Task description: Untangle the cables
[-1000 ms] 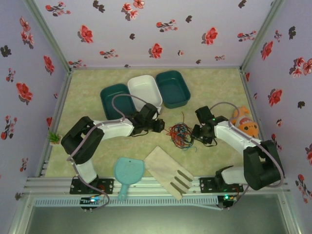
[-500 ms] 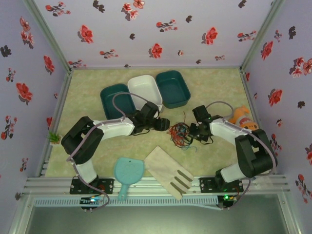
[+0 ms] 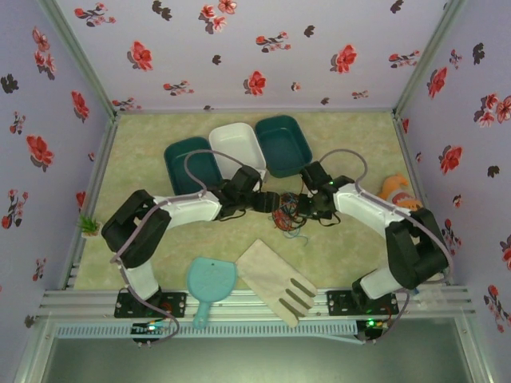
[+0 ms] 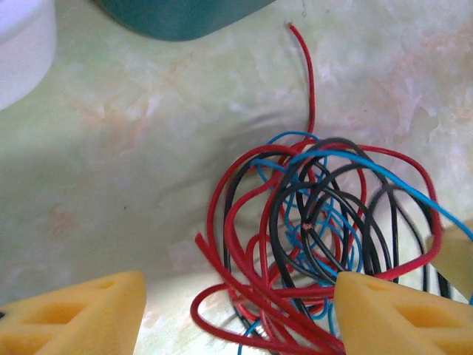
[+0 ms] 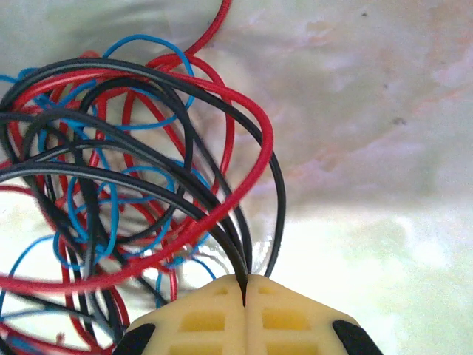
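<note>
The cables (image 3: 286, 214) lie as one tangle of red, black and blue strands on the table between my two grippers. In the left wrist view, a red cable (image 4: 310, 81) runs up away from the knot, with black cable (image 4: 279, 214) and blue cable (image 4: 384, 174) looped through it. My left gripper (image 3: 270, 202) (image 4: 236, 318) is open, its yellow fingers (image 4: 81, 310) standing either side of red loops. My right gripper (image 3: 303, 206) (image 5: 245, 287) is shut on black cable strands (image 5: 277, 192), which rise from between its closed tips beside a red loop (image 5: 259, 126).
Behind the tangle stand a teal bin (image 3: 188, 163), a white bin (image 3: 238, 148) and a second teal bin (image 3: 283, 144). A blue dustpan (image 3: 209, 283) and a wooden spatula (image 3: 278, 281) lie near the front edge. An orange toy (image 3: 398, 190) sits at the right, a small green plant (image 3: 88, 226) at the left.
My right gripper moved left into the tangle and shut on black strands. My left gripper opened and stayed roughly in place. The tangle shifted slightly left.
</note>
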Available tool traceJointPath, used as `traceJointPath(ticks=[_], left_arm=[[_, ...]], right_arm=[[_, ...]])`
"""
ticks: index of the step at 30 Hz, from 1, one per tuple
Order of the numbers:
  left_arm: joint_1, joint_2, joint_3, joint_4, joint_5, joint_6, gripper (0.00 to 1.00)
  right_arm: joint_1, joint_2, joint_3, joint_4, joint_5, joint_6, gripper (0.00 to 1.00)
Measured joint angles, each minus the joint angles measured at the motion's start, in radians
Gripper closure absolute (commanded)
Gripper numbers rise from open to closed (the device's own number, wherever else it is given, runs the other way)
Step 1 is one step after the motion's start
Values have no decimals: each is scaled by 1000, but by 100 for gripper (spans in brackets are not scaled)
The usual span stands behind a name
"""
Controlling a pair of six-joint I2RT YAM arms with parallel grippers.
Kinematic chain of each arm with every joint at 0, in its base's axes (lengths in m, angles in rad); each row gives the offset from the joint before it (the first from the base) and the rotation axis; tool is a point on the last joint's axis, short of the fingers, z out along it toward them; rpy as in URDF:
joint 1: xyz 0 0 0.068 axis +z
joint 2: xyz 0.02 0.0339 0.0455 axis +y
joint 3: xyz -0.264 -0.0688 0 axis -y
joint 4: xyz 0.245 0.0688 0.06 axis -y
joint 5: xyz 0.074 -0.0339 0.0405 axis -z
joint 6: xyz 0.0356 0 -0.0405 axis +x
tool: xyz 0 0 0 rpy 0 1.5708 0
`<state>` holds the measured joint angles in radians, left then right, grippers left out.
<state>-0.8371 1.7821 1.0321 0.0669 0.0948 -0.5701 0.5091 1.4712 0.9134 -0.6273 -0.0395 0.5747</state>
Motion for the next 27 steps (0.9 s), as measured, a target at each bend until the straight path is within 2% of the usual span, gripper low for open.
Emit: traceJointPath(ticks=[6, 13, 16, 27], left_arm=[[-1, 35, 34, -2, -6, 8, 53], [-1, 47, 41, -18, -9, 13, 87], [-1, 47, 39, -27, -10, 14, 98], [-2, -32, -79, -39, -26, 11, 100]], right_arm=[[1, -120, 48, -142, 26, -26, 100], [2, -187, 149, -256, 24, -57, 100], [2, -198, 186, -293, 20, -72, 100], [2, -234, 281, -431, 38, -97, 100]])
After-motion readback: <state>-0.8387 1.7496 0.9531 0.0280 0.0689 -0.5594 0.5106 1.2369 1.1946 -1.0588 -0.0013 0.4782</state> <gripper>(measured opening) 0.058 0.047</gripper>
